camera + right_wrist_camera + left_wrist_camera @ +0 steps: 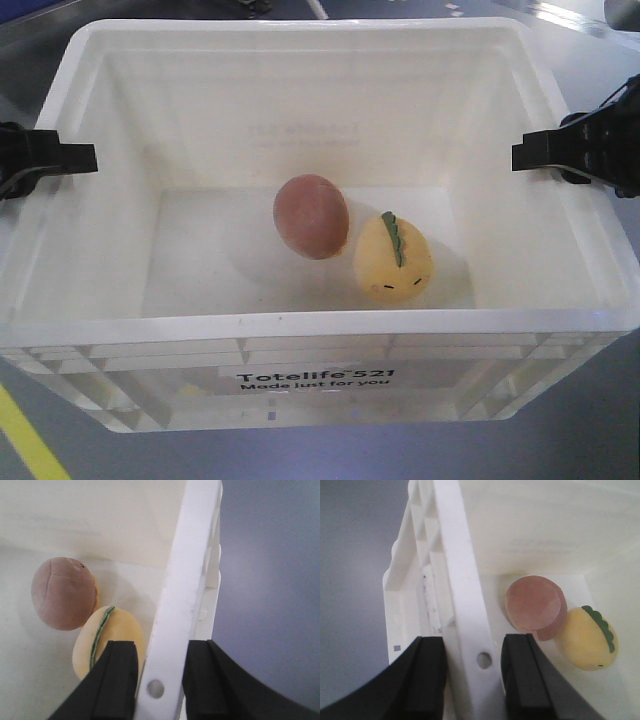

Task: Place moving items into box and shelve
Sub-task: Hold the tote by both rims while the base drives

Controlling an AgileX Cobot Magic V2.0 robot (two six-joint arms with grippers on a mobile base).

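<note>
Rim of box point(320, 325) sits between left fingers point(425, 680) and right fingers point(210, 680), apparently clamped.

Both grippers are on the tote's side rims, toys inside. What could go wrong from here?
The left gripper and right gripper each pinch only a thin strip of rim on the box, so it may slip or tilt. The reddish-brown toy and yellow toy lie loose and could roll, shifting the load.
</note>
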